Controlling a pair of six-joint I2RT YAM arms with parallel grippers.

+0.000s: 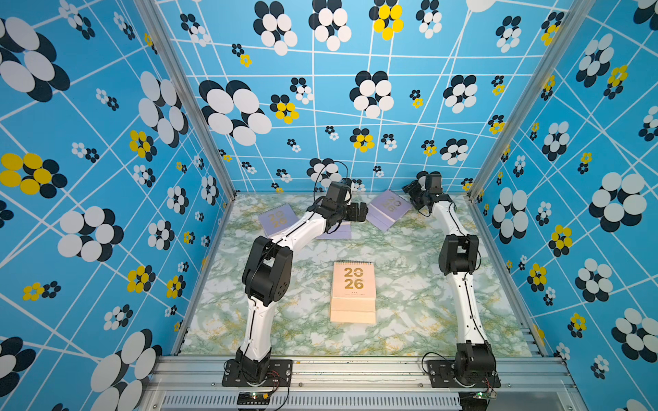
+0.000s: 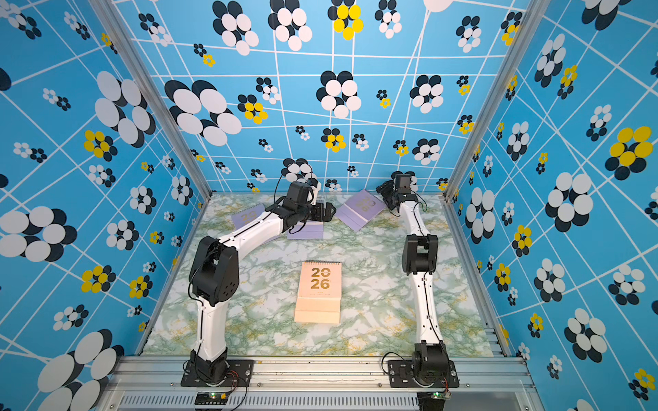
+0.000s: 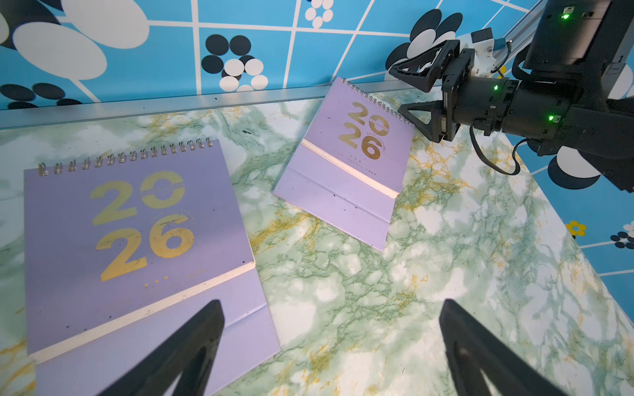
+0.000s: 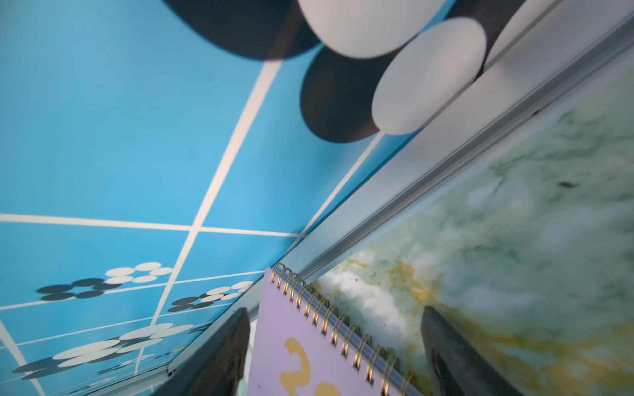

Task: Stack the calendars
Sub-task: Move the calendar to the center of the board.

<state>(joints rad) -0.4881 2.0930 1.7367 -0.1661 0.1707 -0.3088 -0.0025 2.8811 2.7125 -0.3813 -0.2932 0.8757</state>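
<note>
At table rear: right end effector open astride lilac calendar (spiral edge); left end effector open.

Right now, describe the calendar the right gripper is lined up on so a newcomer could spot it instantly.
Look to the far edge of the marble table, near the back right corner. There a lilac calendar lies flat, its spiral corner between the open fingers of the right gripper. Unlike the two lilac calendars further left, it is the rightmost and turned sharply on the diagonal.

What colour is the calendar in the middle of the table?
The calendar is peach-beige with gold numerals, clearest in a top view.
</note>
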